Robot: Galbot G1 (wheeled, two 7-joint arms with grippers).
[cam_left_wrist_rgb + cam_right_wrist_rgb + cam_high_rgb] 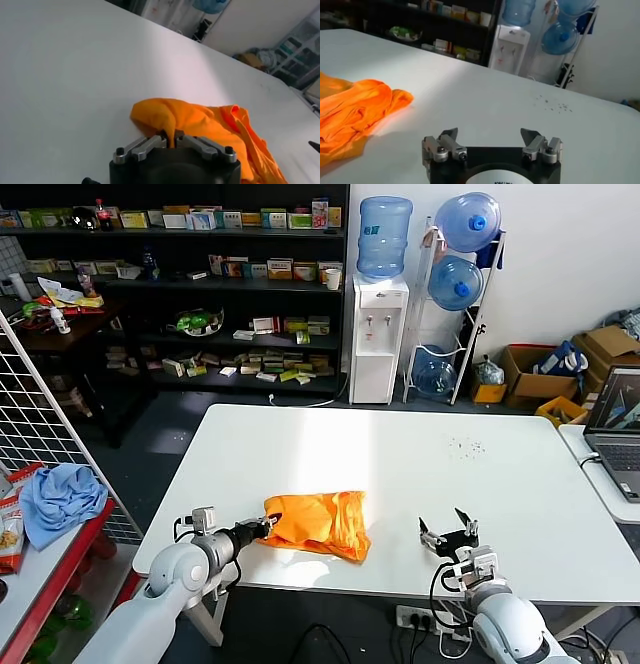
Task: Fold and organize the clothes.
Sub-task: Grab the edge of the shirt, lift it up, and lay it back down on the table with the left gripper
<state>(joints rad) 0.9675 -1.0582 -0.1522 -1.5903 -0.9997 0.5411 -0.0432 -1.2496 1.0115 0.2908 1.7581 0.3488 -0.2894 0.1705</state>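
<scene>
Orange soft fabric, the T-shirt [318,524], lies folded in a rough, wrinkled rectangle on the white worktop [400,454], near the edge closest to the robot. The left pincer [264,528] is at the shirt's near-left end, and the left wrist view [170,136] shows its two fingers pressed together on a raised fold of the cloth, pinching it just ahead of the pincer body. From that pinch point the shirt [210,125] spreads away forward and off to the pincer's right, bunched into ridges and folds, with one rumpled edge trailing toward the worktop's near side.

The right pincer [448,529] hovers low over the worktop, well apart from the shirt, with bare white surface between them. Its fingers are spread wide, holding nothing; the right wrist view [491,136] shows the two fingertips standing far apart above the bare worktop. From this pincer the shirt [355,112] lies off to its left.

Beyond the worktop, far ahead of both pincers, stands a white water dispenser [379,334] topped by a blue bottle, and dark shelves [200,284] of small boxes run along the wall. A light blue cloth [60,499] lies on a red side table well to the left of the left pincer.
</scene>
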